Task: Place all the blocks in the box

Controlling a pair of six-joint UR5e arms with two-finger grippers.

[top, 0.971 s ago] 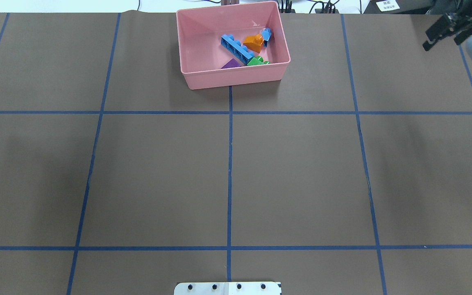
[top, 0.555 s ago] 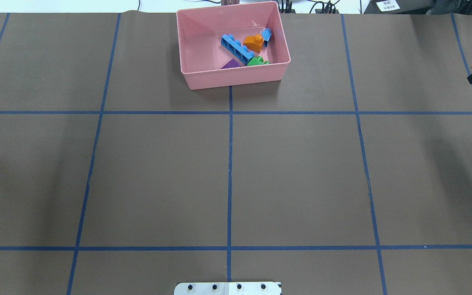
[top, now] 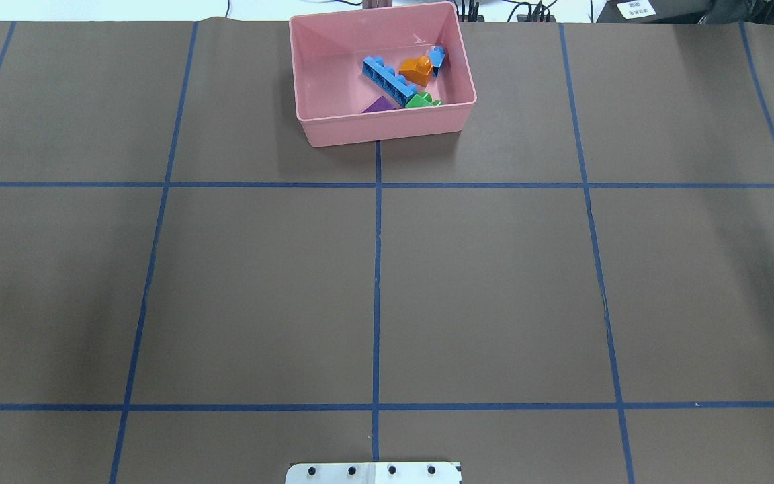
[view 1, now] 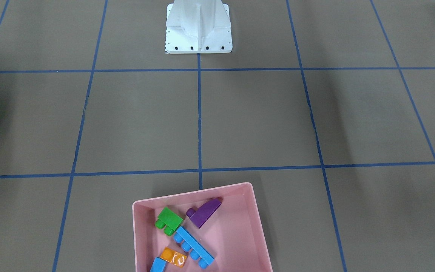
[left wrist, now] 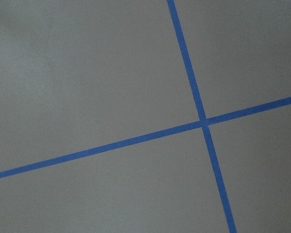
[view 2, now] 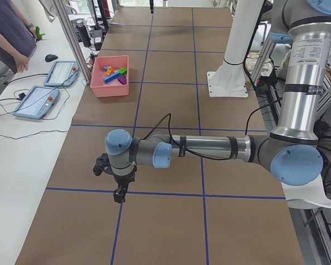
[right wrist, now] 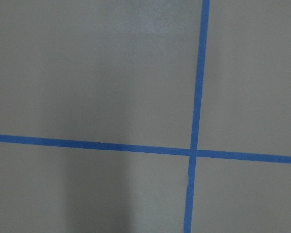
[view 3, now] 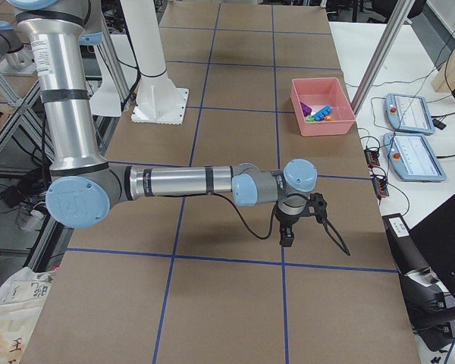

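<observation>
The pink box (top: 380, 131) stands at the table's far middle; it also shows in the front-facing view (view 1: 236, 234). In it lie the orange block (top: 416, 69), long blue block (top: 388, 82), small blue block (top: 437, 57), green block (top: 422, 101) and purple block (top: 379, 105). My left gripper (view 2: 119, 194) shows only in the exterior left view, high over the table far from the box. My right gripper (view 3: 285, 240) shows in the exterior right view and, small at the top edge, in the exterior left view, likewise far from the box. I cannot tell whether either is open or shut.
The white robot base plate (top: 373, 472) sits at the near table edge. Blue tape lines cross the brown table. Both wrist views show only table and tape. An operator (view 2: 11, 33) and control tablets (view 2: 59, 73) are beyond the table's far edge.
The right gripper has moved out of the overhead view past its right edge. The box and blocks have not moved.
</observation>
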